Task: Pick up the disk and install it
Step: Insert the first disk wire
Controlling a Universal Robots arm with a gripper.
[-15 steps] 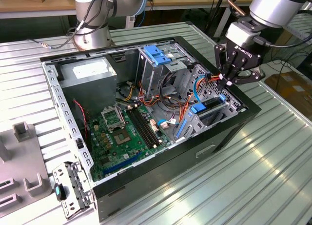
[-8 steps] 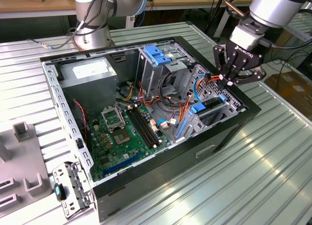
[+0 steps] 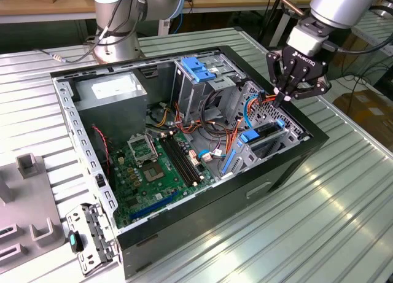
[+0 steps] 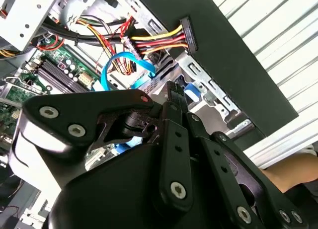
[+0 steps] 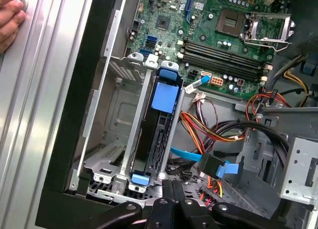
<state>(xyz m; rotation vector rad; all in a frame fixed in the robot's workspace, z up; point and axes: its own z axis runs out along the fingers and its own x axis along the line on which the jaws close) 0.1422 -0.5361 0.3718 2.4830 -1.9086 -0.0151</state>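
The disk (image 5: pixel 158 134) stands on edge in the drive cage (image 5: pixel 117 119) by the case's side wall, with a blue rail tab (image 5: pixel 164 97) on its top edge. In the exterior view the disk (image 3: pixel 265 133) lies in the cage at the case's right, its blue tab (image 3: pixel 249 136) toward the motherboard. My gripper (image 3: pixel 282 100) hangs just above the disk's outer end with its fingers shut and nothing between them. In both wrist views the fingertips (image 5: pixel 174 185) press together, and the gripper (image 4: pixel 173 92) points down at the cage. Whether it touches the disk I cannot tell.
A blue ribbon cable (image 5: pixel 201 159) and bundled coloured wires (image 5: pixel 208 129) run beside the cage. A bare blue bracket (image 3: pixel 196 68) sits in the upper bay, a grey box (image 3: pixel 116 89) at the back. A person's hand (image 5: pixel 7 15) rests on the table by the case.
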